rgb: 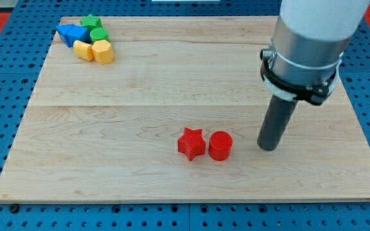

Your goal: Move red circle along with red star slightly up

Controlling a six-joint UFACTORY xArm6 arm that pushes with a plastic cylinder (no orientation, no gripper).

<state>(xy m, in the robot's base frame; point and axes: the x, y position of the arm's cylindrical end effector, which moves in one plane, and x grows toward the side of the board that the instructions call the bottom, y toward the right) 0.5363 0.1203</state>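
Lining up: my tip (268, 147) sits just right of the red circle (220, 145), not touching, holding nothing. Red star (191, 142) sits just off the circle's left. Next, swing below both and push up.

You'll find no readable text, label, brand, number or sign anywhere in this view. Blocks, board and rod all show plain, unmarked surfaces.
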